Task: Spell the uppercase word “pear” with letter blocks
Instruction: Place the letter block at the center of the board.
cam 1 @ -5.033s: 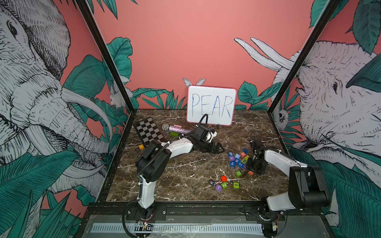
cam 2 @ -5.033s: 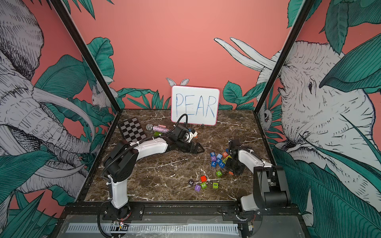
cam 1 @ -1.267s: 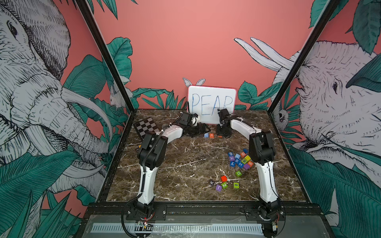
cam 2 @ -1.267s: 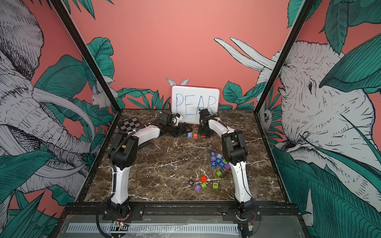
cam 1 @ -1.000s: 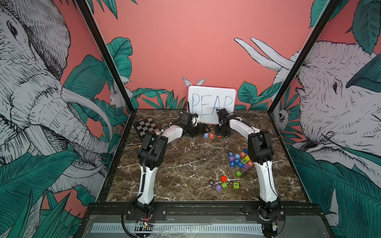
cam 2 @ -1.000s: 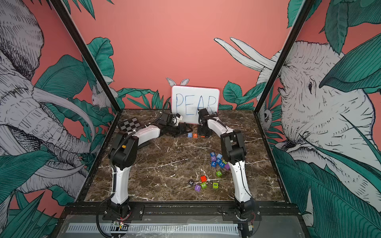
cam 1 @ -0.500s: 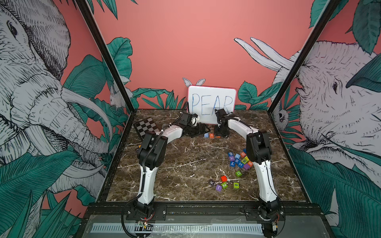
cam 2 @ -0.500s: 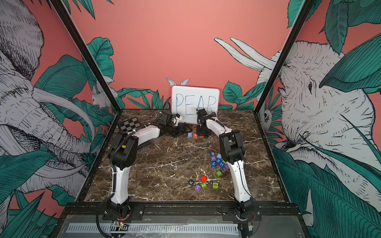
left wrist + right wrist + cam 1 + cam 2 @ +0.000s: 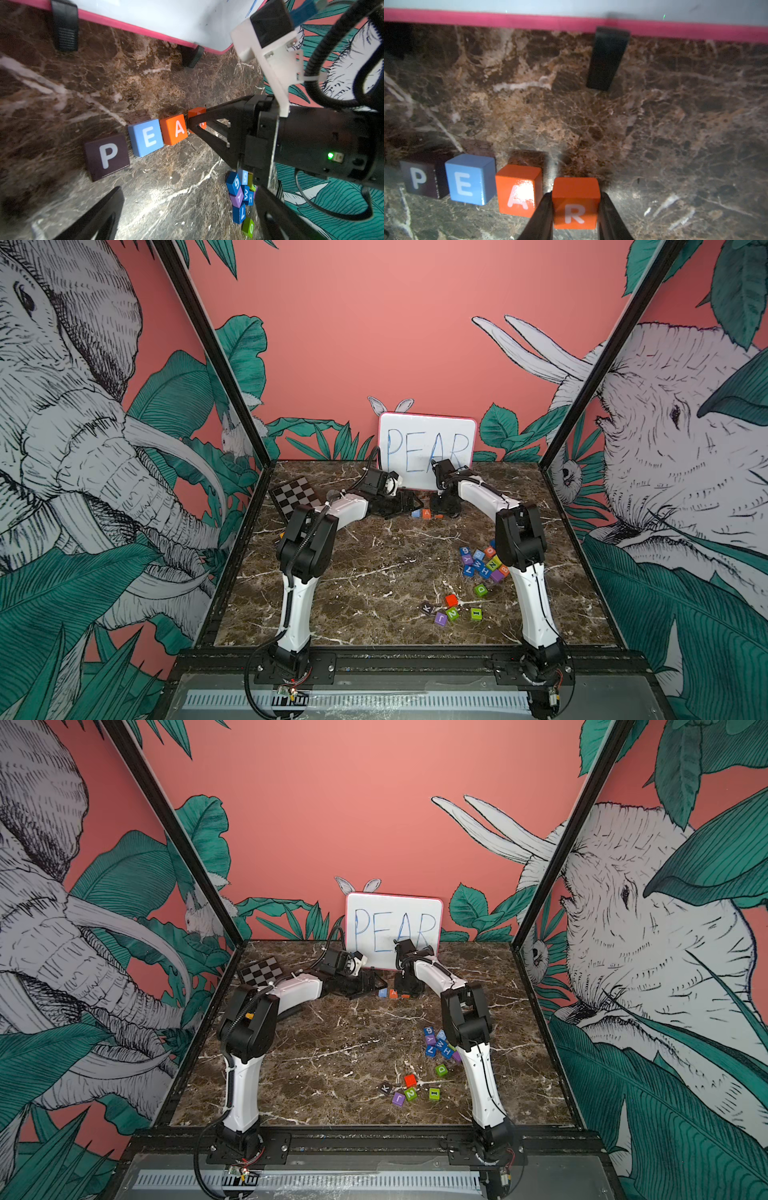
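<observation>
My right gripper [image 9: 576, 196] was closed on the orange R block [image 9: 575, 204]. One black finger [image 9: 545, 209] pressed each side of the cube. The gripper was only as wide as that small block. The block sat flat on the marble table [image 9: 654, 124] with its white letter facing up.

One finger stood in the narrow gap between the R block and the orange A block [image 9: 517, 191]. Beyond the A block came the blue E block [image 9: 469, 178], then the dark P block [image 9: 421, 178]. The four cubes made one slightly uneven row reading P, E, A, R. The R block was at the end of the row, under my right gripper.

My left gripper [image 9: 188, 191] was spread wide and held nothing. Its two fingers stood well apart above bare marble, beside the row, touching none of the cubes. In the left wrist view the P block lay nearest that gripper.

In a top view the row lay on the table just in front of the white board [image 9: 428, 439], which had PEAR handwritten in blue. Both grippers met there, one at each end of the row. A heap of spare blocks [image 9: 482, 562] lay well apart from the row, nearer the front of the table on my right side.
</observation>
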`<control>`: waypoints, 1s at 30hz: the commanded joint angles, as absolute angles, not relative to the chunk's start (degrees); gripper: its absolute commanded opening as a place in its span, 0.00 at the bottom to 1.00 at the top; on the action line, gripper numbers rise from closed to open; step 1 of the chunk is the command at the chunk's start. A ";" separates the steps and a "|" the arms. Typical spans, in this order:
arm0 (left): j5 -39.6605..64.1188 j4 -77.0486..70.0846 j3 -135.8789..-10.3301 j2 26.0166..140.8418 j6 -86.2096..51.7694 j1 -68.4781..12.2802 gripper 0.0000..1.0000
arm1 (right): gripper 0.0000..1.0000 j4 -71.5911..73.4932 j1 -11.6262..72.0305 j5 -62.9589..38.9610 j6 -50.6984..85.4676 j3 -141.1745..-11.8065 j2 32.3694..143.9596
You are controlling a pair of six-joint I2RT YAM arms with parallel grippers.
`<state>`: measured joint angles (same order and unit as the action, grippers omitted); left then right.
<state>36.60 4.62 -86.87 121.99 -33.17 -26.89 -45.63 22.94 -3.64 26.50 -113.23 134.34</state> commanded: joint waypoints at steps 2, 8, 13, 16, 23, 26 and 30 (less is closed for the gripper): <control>36.91 4.07 -86.07 117.88 -32.78 -26.63 0.99 | 0.34 -47.22 23.30 -3.18 26.02 -114.74 135.38; 37.00 3.87 -86.13 117.77 -32.96 -26.56 0.99 | 0.36 -47.26 23.36 -3.05 26.10 -114.66 135.26; 37.09 3.91 -86.07 117.77 -33.04 -26.63 0.99 | 0.37 -47.20 23.36 -2.99 26.37 -114.86 135.44; 37.13 3.83 -86.09 117.77 -33.04 -26.63 0.99 | 0.38 -47.20 23.37 -3.04 26.54 -114.87 135.44; 37.19 3.60 -85.87 117.73 -33.05 -26.63 0.99 | 0.39 -47.31 23.36 -2.94 26.80 -114.85 135.41; 37.29 3.57 -85.78 117.71 -33.07 -26.63 0.99 | 0.38 -47.21 23.37 -2.91 27.17 -114.87 135.44; 37.27 3.51 -85.69 117.60 -33.04 -26.58 0.99 | 0.38 -47.21 23.33 -2.59 27.42 -114.96 135.31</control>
